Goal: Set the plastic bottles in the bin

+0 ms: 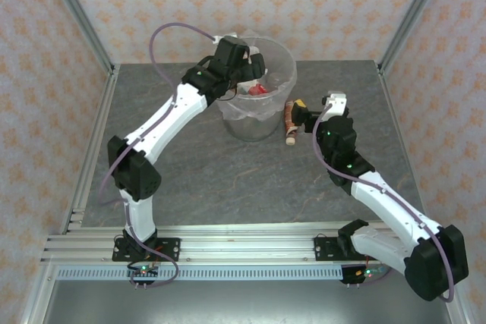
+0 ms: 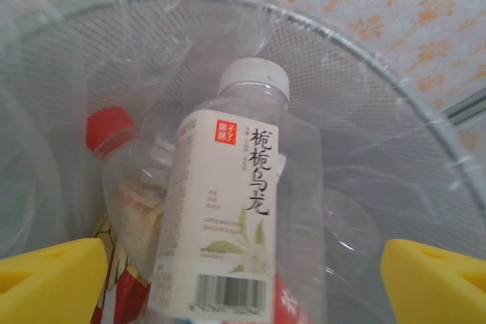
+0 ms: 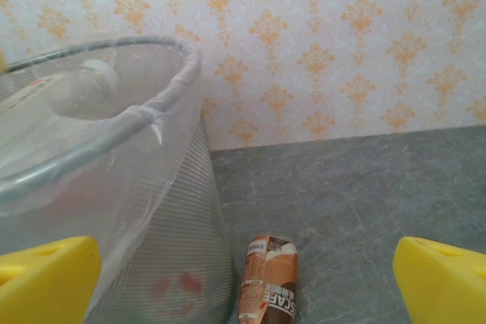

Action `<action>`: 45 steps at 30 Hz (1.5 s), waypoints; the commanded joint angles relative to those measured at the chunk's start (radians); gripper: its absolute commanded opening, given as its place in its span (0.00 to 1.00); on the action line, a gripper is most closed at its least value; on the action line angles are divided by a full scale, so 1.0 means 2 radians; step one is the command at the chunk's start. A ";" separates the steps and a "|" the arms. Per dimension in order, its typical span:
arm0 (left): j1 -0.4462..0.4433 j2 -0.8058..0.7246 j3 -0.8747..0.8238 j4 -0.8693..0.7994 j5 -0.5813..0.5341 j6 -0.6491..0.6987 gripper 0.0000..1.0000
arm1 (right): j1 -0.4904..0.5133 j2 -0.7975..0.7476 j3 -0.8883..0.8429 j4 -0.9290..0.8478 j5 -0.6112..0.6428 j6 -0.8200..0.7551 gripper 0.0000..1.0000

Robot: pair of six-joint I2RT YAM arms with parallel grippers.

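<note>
The bin, a grey mesh bucket lined with a clear bag, stands at the back middle of the table. My left gripper hangs over its rim, open. Between its yellow fingers, touching neither, a clear bottle with a white label and white cap lies inside the bin. A red-capped bottle lies to its left. My right gripper is open, raised beside the bin's right wall. Under it a brown-labelled bottle lies on the table next to the bin, also visible from above as the brown bottle.
The grey stone-look table is fenced by patterned walls and metal posts on three sides. A metal rail with both arm bases runs along the near edge. The left arm's cable loops up to the left of the bin.
</note>
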 commanded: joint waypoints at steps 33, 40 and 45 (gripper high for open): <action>0.003 -0.217 -0.259 0.175 -0.085 -0.023 1.00 | -0.118 0.259 0.120 -0.165 -0.199 0.167 0.99; 0.005 -0.224 -0.266 0.138 -0.135 -0.033 1.00 | -0.118 0.303 0.144 -0.167 -0.197 0.161 0.99; 0.009 -0.228 -0.281 0.130 -0.148 -0.047 1.00 | -0.119 0.344 0.176 -0.181 -0.213 0.141 1.00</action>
